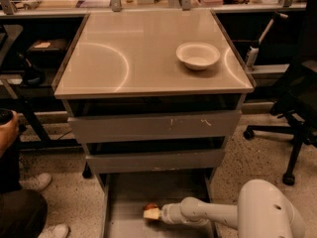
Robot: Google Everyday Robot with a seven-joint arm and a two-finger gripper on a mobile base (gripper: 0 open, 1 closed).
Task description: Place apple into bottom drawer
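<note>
The small red-orange apple (pixel 151 208) is at the very tip of my gripper (pixel 150 214), low over the floor of the bottom drawer (pixel 128 195). That drawer is pulled out below the two upper grey drawer fronts. My white arm reaches into it from the lower right, lying nearly level. Whether the apple rests on the drawer floor or hangs just above it cannot be made out.
A white bowl (pixel 197 55) stands on the cabinet's beige top at the right. A black office chair (pixel 297 113) is close on the right. A person's hand (pixel 7 128) and shoes (pixel 34 181) are at the left. Desks line the back.
</note>
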